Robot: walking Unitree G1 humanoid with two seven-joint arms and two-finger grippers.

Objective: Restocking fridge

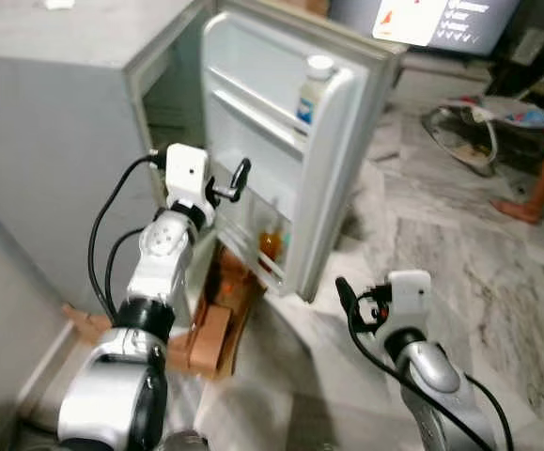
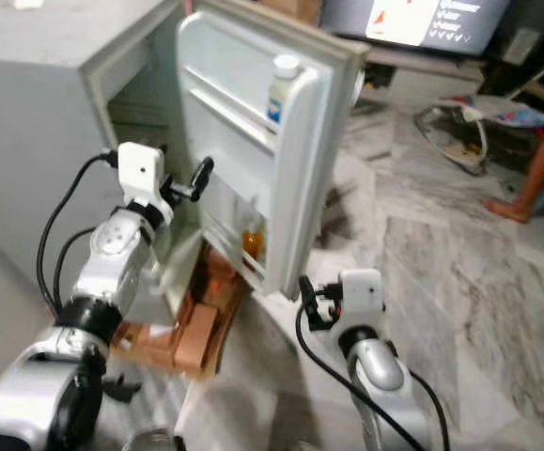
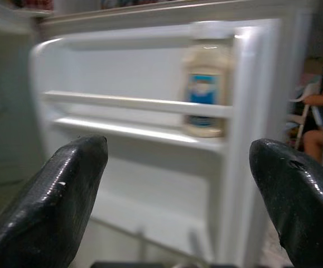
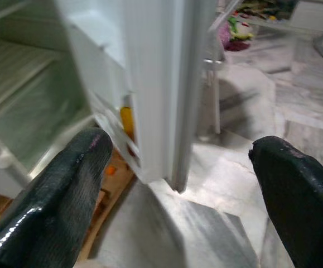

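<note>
The fridge point(image 1: 55, 141) stands with its door point(image 1: 333, 169) open, a bottle point(image 1: 314, 89) on the door's top shelf. The left gripper point(image 1: 239, 178), fingers apart and empty, is raised near the door's inner side, probably to reach in; the right gripper point(image 1: 345, 291) waits low, also apart

One small grey fridge point(image 1: 55, 141) stands with its one door point(image 1: 281, 141) open, holding one white-capped jar point(image 1: 314, 89) on the door's upper shelf and one orange bottle point(image 1: 270, 246) on its lower shelf.

Cardboard point(image 1: 217, 331), marble floor point(image 1: 459, 272), screen point(image 1: 441, 19).
</note>
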